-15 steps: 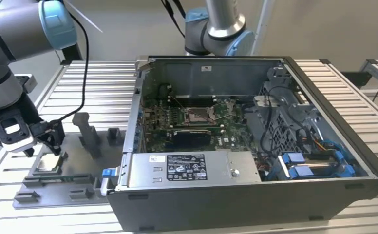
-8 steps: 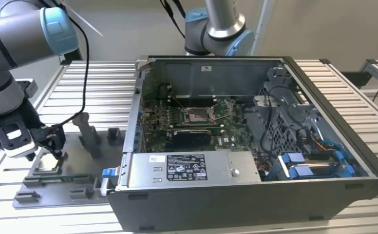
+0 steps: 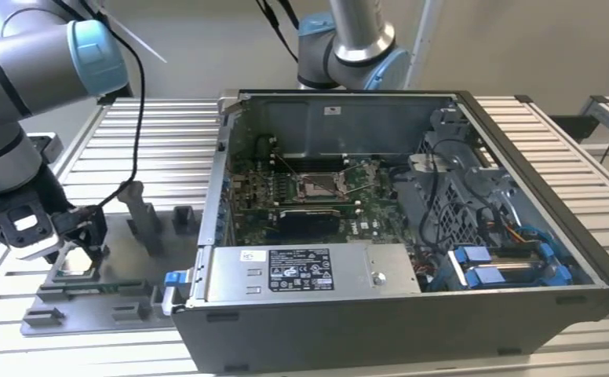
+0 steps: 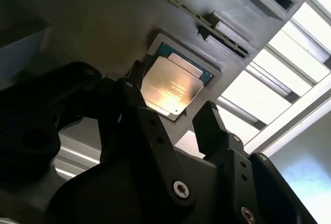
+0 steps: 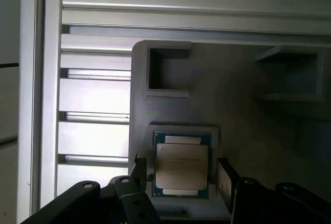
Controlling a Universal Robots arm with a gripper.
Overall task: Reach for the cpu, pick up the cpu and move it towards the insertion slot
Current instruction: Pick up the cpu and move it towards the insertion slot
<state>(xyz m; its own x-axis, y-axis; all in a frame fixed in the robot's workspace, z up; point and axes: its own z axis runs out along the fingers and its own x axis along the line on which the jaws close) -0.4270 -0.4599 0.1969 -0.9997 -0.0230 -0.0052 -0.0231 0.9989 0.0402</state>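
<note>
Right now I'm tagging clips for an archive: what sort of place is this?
Probably a robotics lab or test cell for computer assembly: an open black desktop computer case sits on a ribbed aluminium table, and a grey plastic fixture tray holds the silver square cpu, with the black gripper straddling it.

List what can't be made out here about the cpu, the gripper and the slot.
1. Cpu: in the second wrist view, glare washes out its top, and a finger covers part of one edge.
2. Slot: in the exterior view, too small to tell the state of its inside.
3. Gripper: in the exterior view, what lies between its tips is blurred.
</note>
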